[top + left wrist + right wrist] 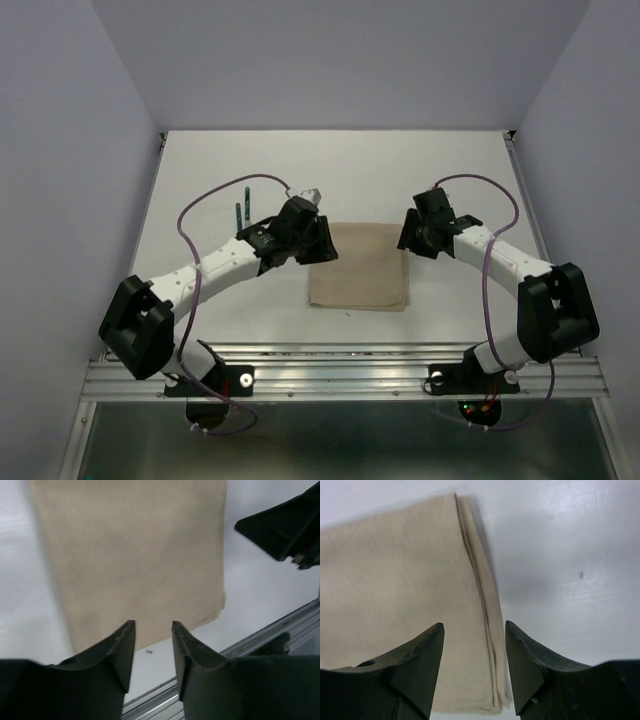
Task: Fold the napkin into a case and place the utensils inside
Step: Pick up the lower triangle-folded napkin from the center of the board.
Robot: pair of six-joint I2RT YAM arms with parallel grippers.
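Left arm (215, 265) and right arm (510, 262): white links, black joints, purple cable (183, 222) rearward of the jaws; black wedge-shaped fingers (117, 650).

Napkin (360, 268) left edge hidden under left arm (215, 265), utensils (249, 198) too small to identify

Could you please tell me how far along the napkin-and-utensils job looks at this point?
Done: the napkin lies folded at least once; the right wrist view shows stacked layers along one edge. In hand: nothing; the left gripper and right gripper hover open over its opposite edges. Left: it likely needs more folds to narrow it, and the utensils, lying apart to its left, are not yet inside.
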